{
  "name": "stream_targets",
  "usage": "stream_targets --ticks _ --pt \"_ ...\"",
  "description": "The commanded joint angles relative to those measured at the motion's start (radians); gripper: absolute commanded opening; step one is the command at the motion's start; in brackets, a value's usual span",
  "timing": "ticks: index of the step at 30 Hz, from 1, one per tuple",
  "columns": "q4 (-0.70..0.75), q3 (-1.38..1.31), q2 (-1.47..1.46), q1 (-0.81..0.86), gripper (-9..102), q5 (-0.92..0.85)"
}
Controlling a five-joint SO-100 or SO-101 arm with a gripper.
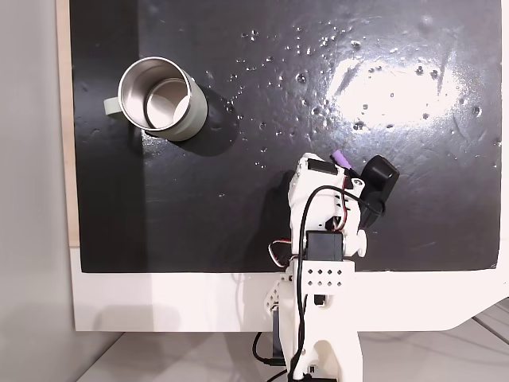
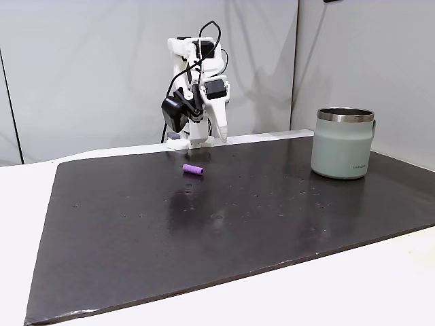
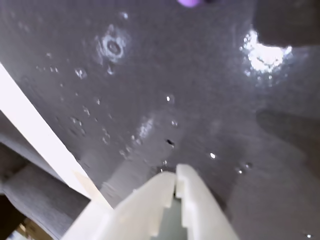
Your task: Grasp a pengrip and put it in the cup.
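The purple pengrip [image 2: 193,169] lies on its side on the black mat, a short way in front of the arm. In a fixed view from above, the pengrip [image 1: 342,161] peeks out beside the folded arm. The wrist view catches a sliver of the pengrip [image 3: 189,2] at the top edge. My gripper [image 2: 221,138] hangs point-down near the arm's base, and in the wrist view the gripper [image 3: 176,172] is shut with nothing in it, well short of the tube. The grey-green cup [image 1: 159,99] stands upright far from the arm; its steel rim shows on the cup [image 2: 343,142].
A black mat [image 1: 238,199] with small dents and glare patches covers most of the white table [image 1: 159,302]. Its near edge runs just in front of the arm's base. Bare mat lies between the tube and the mug.
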Motion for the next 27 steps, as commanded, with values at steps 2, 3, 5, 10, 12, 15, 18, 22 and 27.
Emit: stream_targets --ticks 2,3,5,10,12,15,18,22,27 --pt "-0.015 -0.117 -0.077 0.035 0 0.054" --pt "-0.008 -0.133 -0.097 0.044 0 0.06" --pt "0.02 -0.179 -0.144 0.066 0 0.074" --pt "0.072 -0.279 -0.236 0.123 5 0.091" --pt "0.077 -0.285 -0.242 0.137 12 0.095" --pt "0.084 -0.279 -0.244 0.146 21 0.095" --pt "0.091 -0.284 -0.267 0.161 22 0.092" --pt "0.095 -0.307 -0.327 0.193 22 0.08" --pt "0.155 -0.367 -0.443 0.232 22 0.071"
